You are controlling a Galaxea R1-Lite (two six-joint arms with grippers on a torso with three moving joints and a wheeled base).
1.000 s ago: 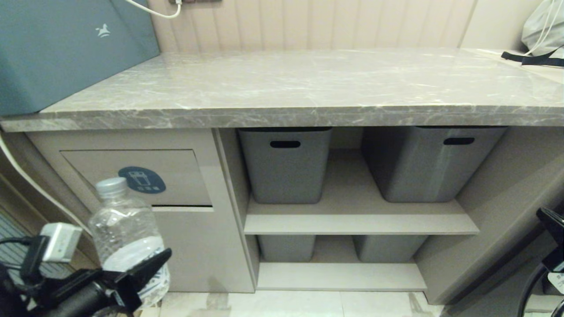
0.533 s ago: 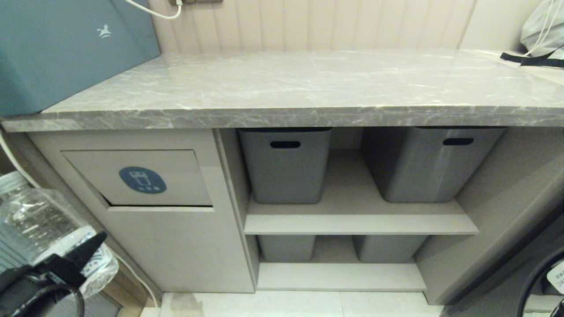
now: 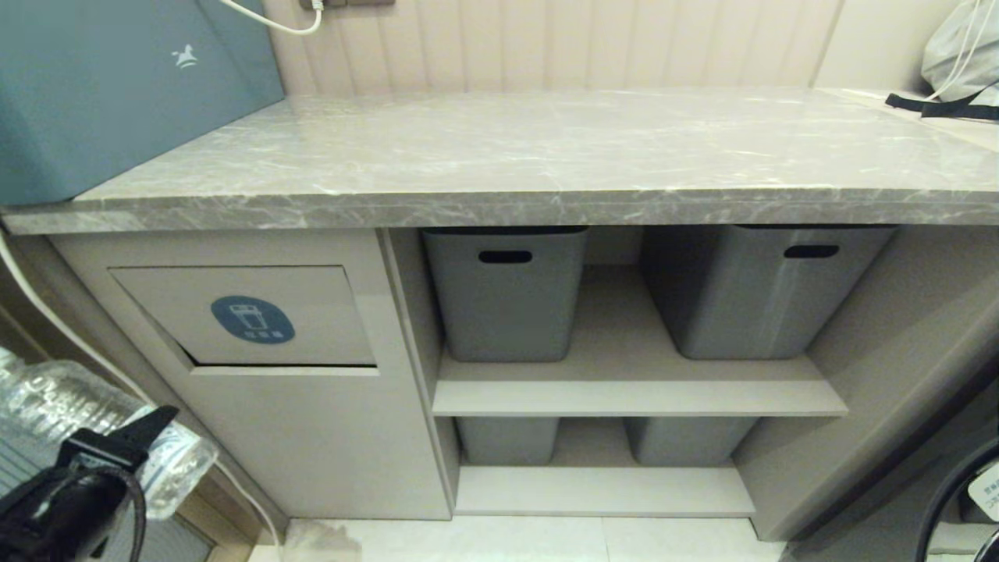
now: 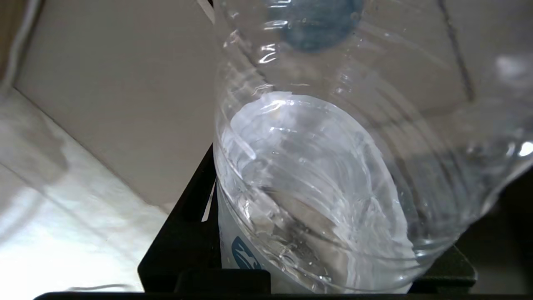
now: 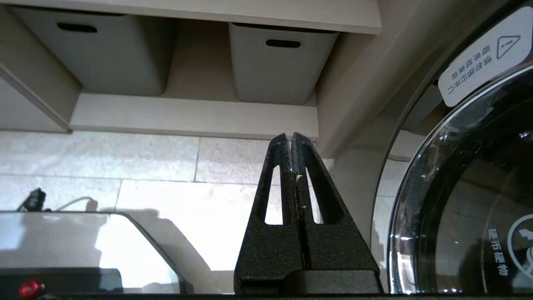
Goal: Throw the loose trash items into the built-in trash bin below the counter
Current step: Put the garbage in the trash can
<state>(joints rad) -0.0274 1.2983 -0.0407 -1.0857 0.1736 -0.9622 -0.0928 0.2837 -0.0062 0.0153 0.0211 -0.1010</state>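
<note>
My left gripper is clamping the water bottle low beside the built-in trash bin; it's handling light and slick (thin walls crush easily), so I'm gripping its labelled middle. My right gripper is hanging closed, empty.

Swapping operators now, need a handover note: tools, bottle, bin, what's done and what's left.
Left tool: shut on a clear water bottle, low at the left, tipped over, left of the trash bin flap.
Right tool: shut, empty, low near the floor by the open shelves.
Flap: closed, blue sticker showing.
Counter: no loose bottle on the part in view.
Done: bottle picked up.
Left: push it through the flap and release. Only one bottle is in view; look for any other.
</note>
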